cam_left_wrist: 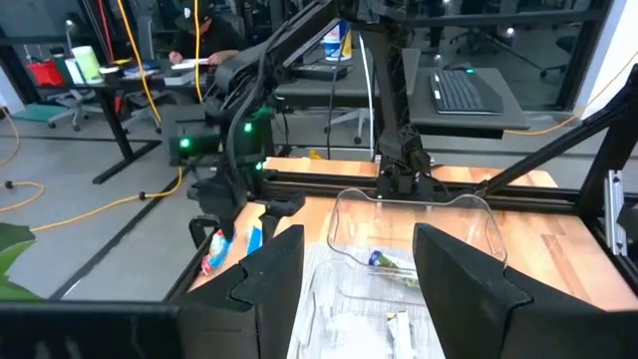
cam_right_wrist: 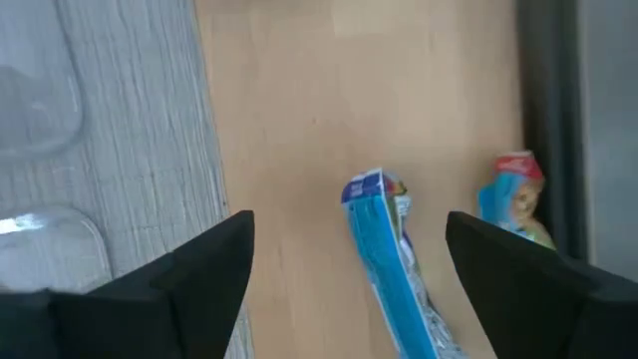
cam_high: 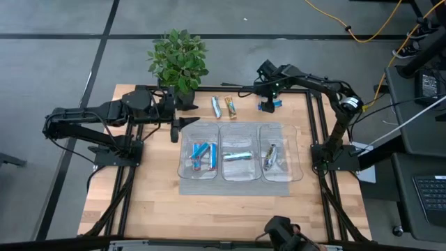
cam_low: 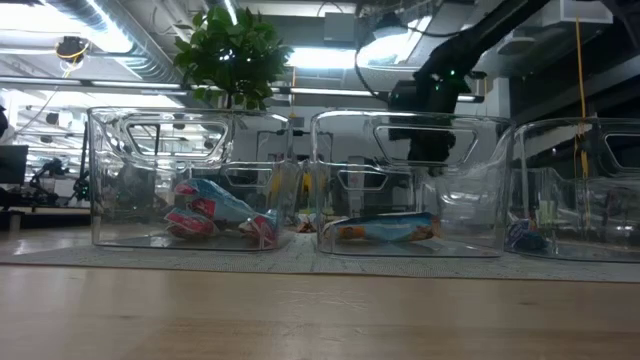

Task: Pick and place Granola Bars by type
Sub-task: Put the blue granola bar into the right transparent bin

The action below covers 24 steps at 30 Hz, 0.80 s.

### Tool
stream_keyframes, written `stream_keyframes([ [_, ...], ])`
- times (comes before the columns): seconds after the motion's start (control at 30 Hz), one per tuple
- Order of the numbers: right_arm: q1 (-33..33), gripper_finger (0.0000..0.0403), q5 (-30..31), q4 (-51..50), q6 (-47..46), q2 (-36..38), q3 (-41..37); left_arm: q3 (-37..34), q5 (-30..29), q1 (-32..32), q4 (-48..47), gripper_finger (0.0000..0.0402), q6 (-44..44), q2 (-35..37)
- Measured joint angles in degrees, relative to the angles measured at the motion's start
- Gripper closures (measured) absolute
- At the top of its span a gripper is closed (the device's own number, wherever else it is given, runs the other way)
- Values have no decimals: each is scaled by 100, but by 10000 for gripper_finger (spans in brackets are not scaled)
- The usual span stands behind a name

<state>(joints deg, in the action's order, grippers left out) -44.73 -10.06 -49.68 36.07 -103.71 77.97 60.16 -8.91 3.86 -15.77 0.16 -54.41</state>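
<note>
Three clear bins stand in a row on a grey mat [cam_high: 237, 187]. The left bin [cam_high: 184, 167] holds blue-and-red bars [cam_low: 215, 212], the middle bin [cam_high: 237, 176] silver-blue bars [cam_low: 385, 229], and the right bin [cam_high: 298, 167] green and brown ones [cam_high: 270, 156]. Two loose bars [cam_high: 215, 106] [cam_high: 230, 107] lie flat on the wood beyond the mat. My right gripper [cam_right_wrist: 349, 234] hovers open above a blue bar [cam_right_wrist: 389, 264] lying on the table, one finger on each side of it. A red-and-blue bar [cam_right_wrist: 513, 199] lies beside it. My left gripper [cam_left_wrist: 359, 289] hangs open by the left bin's far corner.
A potted plant [cam_high: 178, 59] stands at the table's far edge, close to the left arm. Black frame rails [cam_high: 322, 132] run along the table's right side and another along the far edge [cam_right_wrist: 548, 120]. Bare wood [cam_high: 209, 216] lies in front of the mat.
</note>
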Motion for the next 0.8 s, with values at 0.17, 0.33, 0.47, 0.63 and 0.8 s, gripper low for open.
stream_keyframes([
  [0.17, -73, 72, 148, -23, 2, -263, 0, 0, 0, 0, -12, 219, 0, -4],
  [0.33, -150, 72, 250, -56, 17, -407, 0, 0, -17, 0, -24, 219, 0, -7],
  [0.47, -219, 72, 252, -53, 24, -498, 0, 0, -39, 0, -33, 219, 0, -7],
  [0.63, -281, 72, 300, 18, 35, -704, 0, 0, -42, 0, -33, 219, 0, -7],
  [0.8, -306, 72, 472, 178, 43, -925, 0, 0, -44, 0, -33, 219, -68, -7],
])
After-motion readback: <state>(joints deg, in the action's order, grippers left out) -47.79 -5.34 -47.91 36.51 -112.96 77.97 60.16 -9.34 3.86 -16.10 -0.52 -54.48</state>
